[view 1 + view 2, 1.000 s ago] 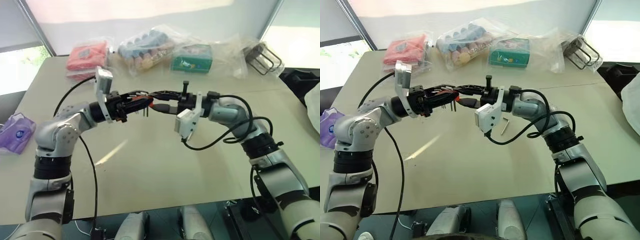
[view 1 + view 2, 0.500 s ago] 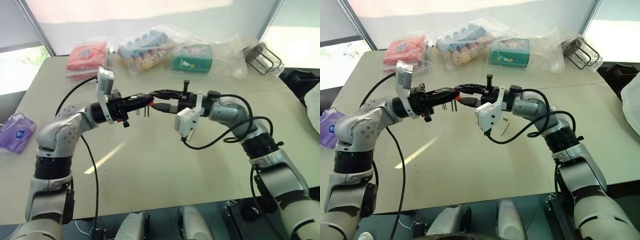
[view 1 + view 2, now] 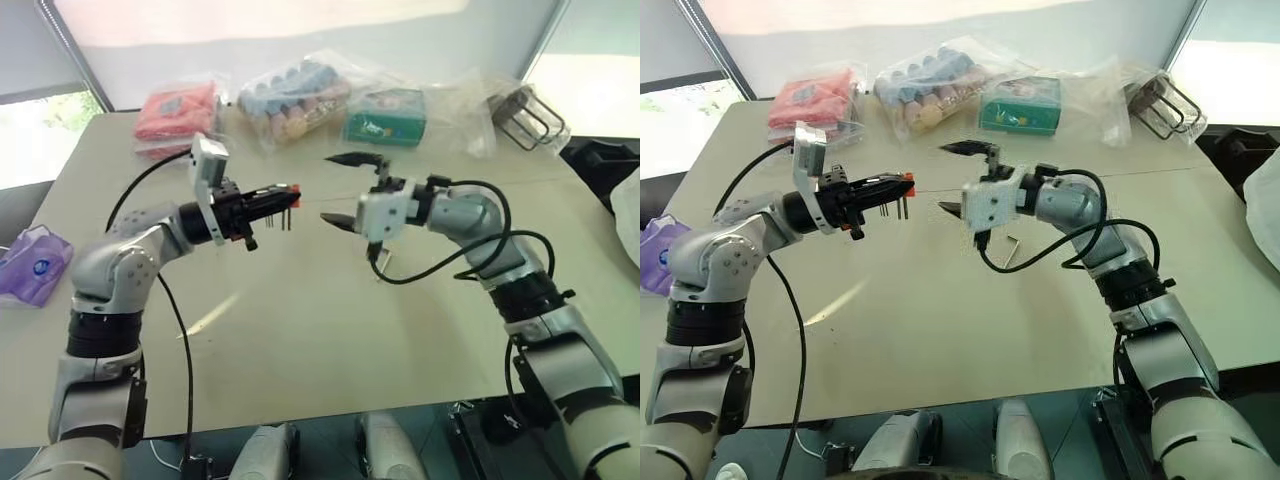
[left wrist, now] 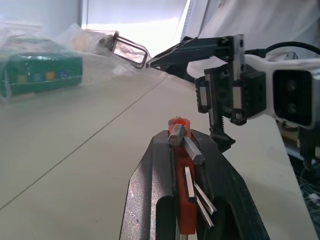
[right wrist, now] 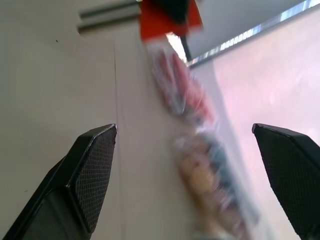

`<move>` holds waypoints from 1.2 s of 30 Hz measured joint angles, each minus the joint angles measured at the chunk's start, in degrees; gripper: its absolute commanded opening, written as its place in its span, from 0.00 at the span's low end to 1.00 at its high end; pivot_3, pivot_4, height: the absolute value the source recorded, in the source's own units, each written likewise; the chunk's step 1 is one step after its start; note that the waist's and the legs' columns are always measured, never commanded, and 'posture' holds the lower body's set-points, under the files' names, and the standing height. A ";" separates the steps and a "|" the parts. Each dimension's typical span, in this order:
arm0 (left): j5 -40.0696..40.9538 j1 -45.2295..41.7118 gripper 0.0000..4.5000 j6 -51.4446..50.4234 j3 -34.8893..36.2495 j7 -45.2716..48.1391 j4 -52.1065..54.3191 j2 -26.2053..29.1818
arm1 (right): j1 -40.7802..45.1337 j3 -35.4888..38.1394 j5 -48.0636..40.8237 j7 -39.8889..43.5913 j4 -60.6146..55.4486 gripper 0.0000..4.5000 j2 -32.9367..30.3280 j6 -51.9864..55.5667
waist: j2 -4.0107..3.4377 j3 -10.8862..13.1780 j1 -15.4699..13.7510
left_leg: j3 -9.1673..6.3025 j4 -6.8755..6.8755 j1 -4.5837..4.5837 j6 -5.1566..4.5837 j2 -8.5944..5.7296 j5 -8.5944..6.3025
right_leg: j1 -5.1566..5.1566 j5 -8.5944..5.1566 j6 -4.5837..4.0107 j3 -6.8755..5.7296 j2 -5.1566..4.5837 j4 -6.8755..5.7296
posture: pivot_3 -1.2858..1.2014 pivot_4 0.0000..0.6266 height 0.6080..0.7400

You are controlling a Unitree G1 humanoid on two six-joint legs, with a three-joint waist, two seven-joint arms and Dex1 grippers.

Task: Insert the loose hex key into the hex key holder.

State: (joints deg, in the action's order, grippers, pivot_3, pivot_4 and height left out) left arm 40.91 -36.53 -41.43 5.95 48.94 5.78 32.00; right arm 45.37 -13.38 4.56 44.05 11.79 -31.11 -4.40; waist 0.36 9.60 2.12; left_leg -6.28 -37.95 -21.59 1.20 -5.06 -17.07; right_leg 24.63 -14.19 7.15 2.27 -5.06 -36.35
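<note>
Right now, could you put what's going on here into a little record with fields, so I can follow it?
left pincer: shut on the holder, held above the table
holder: red block with metal keys sticking out, clamped between the fingers
right pincer: open wide, empty, facing the holder across a gap
loose key: lying on the table under the right arm
table's far edge: bagged items, a green box, a wire object
job state: key not yet in the holder
</note>
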 measured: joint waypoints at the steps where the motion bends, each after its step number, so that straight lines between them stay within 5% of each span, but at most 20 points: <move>1: -0.44 0.00 0.00 0.44 0.02 -0.34 0.02 0.11 | -0.32 1.24 -1.67 0.23 -1.63 0.99 0.09 8.08 | 0.00 0.00 -0.10 | 0.00 0.00 -0.01 0.00 0.00 0.00 | 0.02 0.00 0.00 0.00 -0.01 0.00 | 0.52 0.24 1.00; 10: -0.83 0.03 0.00 1.00 0.29 -1.85 1.60 0.24 | 0.69 15.03 -13.90 -7.66 -14.43 0.99 6.18 74.81 | -0.01 -0.01 -0.31 | -0.02 -0.06 -0.34 0.00 -0.01 0.00 | 0.33 0.00 0.00 0.02 -0.04 -0.07 | 0.52 0.24 1.00; 15: -0.84 0.28 0.00 1.00 0.29 -2.25 1.83 0.24 | 2.35 18.58 -16.18 -12.64 -19.76 0.99 8.28 92.82 | -0.02 -0.01 -0.38 | 0.01 -0.25 -0.77 0.00 -0.12 0.01 | 0.96 0.01 0.00 0.00 -0.30 -0.69 | 0.52 0.24 1.00; 36: -0.83 1.66 0.00 1.76 0.31 -4.46 4.33 -0.45 | -1.70 12.70 -22.07 -31.06 -18.57 0.99 9.84 96.51 | 0.03 -0.05 -0.98 | 0.07 -0.27 -0.76 0.02 -0.12 0.04 | 0.96 0.01 0.00 -0.01 -0.26 -0.71 | 0.52 0.24 1.00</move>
State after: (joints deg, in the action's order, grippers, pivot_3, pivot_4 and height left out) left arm 40.08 -34.88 -39.68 6.26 44.48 10.11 31.55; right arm 43.67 -0.68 -17.52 12.99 -6.78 -21.27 92.12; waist 0.38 9.55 1.14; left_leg -6.21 -38.22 -22.35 1.22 -5.18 -17.03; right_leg 25.59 -14.18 7.15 2.27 -5.32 -37.05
